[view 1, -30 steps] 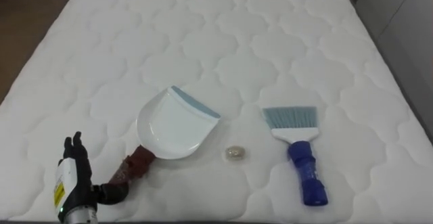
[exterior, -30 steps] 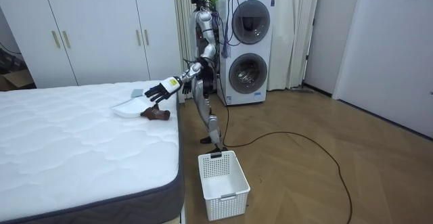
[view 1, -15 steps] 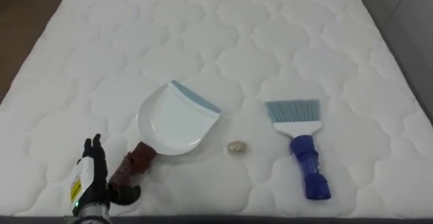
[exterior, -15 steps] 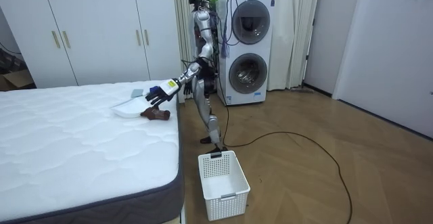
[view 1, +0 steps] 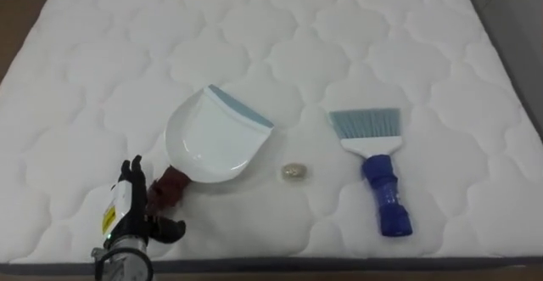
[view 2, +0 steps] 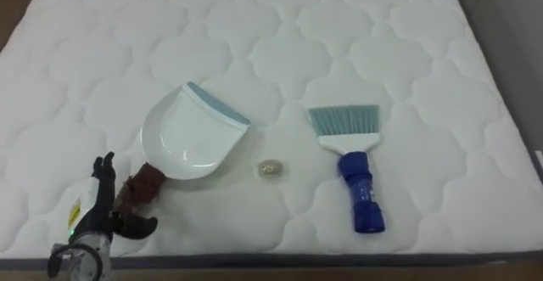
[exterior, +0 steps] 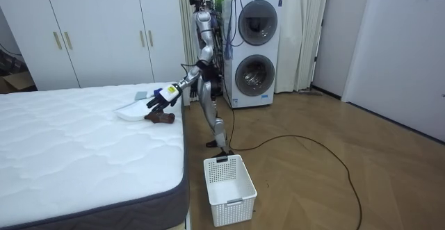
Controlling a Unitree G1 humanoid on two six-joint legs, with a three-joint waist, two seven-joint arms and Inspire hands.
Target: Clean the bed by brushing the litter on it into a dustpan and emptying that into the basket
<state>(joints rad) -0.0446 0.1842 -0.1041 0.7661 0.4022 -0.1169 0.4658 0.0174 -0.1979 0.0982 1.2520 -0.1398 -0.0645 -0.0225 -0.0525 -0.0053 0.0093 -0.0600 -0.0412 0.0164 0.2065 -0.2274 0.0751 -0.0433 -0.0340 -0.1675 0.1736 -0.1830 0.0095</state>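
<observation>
On the bed [view 1: 280, 35], the dustpan [view 1: 216, 141] sits left and the brush [view 1: 377, 166] right, with a little lump [view 1: 293, 171] between them. The left hand [view 1: 127, 213] is at the near edge, just beside the dustpan's handle.

The dustpan [view 1: 216, 141] has a brown handle [view 1: 172, 185] whose near end lies behind the left hand [view 1: 129, 205], so whether the hand touches it cannot be told. The picture's lower edge cuts the hand off at the wrist. To the hand's right, past the dustpan, sits a pale lump [view 1: 293, 171] too small to identify. The bed [view 1: 356, 26] is cut off beyond the hand and on both sides.
</observation>
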